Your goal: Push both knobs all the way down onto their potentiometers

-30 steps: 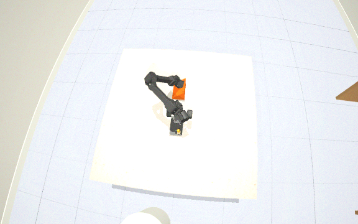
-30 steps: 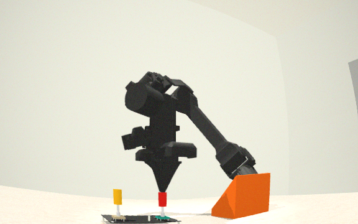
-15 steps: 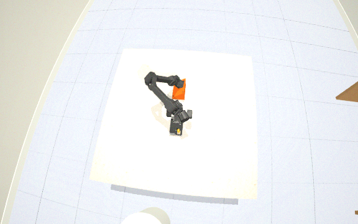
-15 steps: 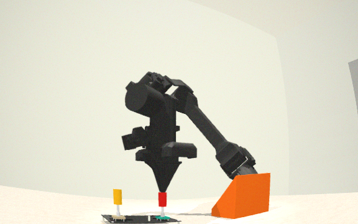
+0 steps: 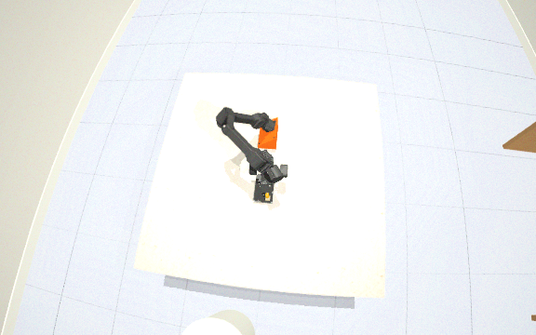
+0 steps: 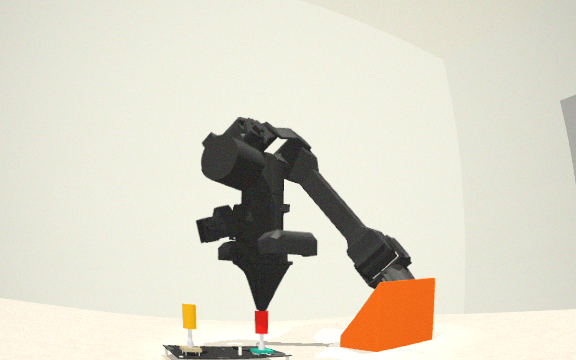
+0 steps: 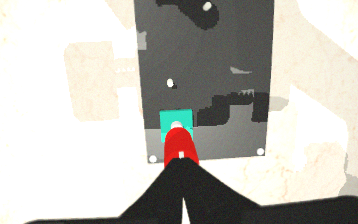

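The dark circuit board (image 5: 260, 196) (image 6: 218, 352) (image 7: 205, 55) stands on short legs. A red knob (image 6: 261, 322) (image 7: 178, 142) sits high on the shaft of the teal potentiometer (image 6: 262, 351) (image 7: 166, 118), with white shaft showing below it. A yellow knob (image 6: 189, 316) (image 5: 267, 195) sits high on the shaft of the tan potentiometer (image 6: 191, 350), also with shaft showing. My gripper (image 6: 262, 308) (image 7: 180, 165) is shut and empty, pointing down, its tips at the top of the red knob. Both potentiometers look seated on the board.
An orange wedge-shaped block (image 5: 268, 137) (image 6: 388, 315) stands by the arm's base. Small white posts (image 7: 170, 82) (image 6: 240, 351) rise from the board between the two potentiometers. The white table (image 5: 333, 209) carries all of it.
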Available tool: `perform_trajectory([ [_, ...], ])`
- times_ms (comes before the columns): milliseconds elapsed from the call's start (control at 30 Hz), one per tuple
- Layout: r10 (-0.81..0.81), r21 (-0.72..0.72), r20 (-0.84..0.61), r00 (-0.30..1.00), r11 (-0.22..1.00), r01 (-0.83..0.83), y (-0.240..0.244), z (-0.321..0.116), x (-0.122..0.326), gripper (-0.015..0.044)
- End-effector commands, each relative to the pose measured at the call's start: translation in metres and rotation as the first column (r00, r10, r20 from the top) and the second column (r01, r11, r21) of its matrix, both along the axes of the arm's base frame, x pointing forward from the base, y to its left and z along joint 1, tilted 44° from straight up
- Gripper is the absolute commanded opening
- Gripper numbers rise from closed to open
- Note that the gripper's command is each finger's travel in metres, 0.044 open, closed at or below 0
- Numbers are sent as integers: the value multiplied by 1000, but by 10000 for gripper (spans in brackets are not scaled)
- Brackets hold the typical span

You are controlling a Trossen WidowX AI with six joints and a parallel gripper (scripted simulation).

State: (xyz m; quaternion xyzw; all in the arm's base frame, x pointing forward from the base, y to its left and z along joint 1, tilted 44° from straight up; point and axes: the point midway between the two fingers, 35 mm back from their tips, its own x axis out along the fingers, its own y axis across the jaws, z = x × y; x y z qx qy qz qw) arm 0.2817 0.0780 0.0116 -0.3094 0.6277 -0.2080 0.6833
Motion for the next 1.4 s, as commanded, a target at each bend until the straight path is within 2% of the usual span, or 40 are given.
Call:
perform_trajectory([
  [0,-4,-3,1,1000,1000,4,-5,-4,1,0],
  [1367,-4,-3,1,1000,1000,4,-11,-11,2,0],
])
